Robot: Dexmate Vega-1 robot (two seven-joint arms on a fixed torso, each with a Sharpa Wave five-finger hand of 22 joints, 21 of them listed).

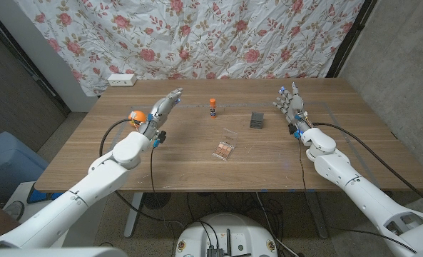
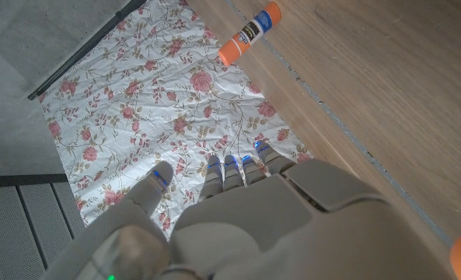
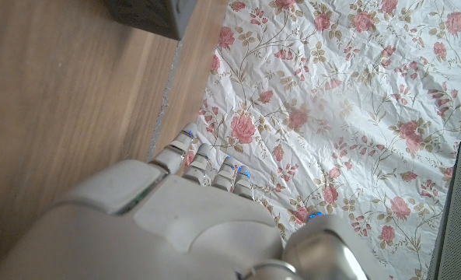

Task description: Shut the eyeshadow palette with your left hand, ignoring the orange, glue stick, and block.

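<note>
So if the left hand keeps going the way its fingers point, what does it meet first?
Probably nothing on the table. The left hand points toward the far edge and the floral backdrop; the glue stick stands off to its side, out of line. Depth is hard to judge.

Left arm: comes in from the lower left corner of the head view and reaches forward over the left part of the table.
Left robot hand [image 1: 162, 111]: raised, fingers [image 2: 232, 172] stretched forward and slightly apart, holding nothing.
Right arm: comes in from the lower right corner and reaches forward over the right part of the table.
Right robot hand [image 1: 289, 104]: raised, fingers [image 3: 201, 162] pointing upward and spread, holding nothing.
Hands: well apart from each other.
</note>
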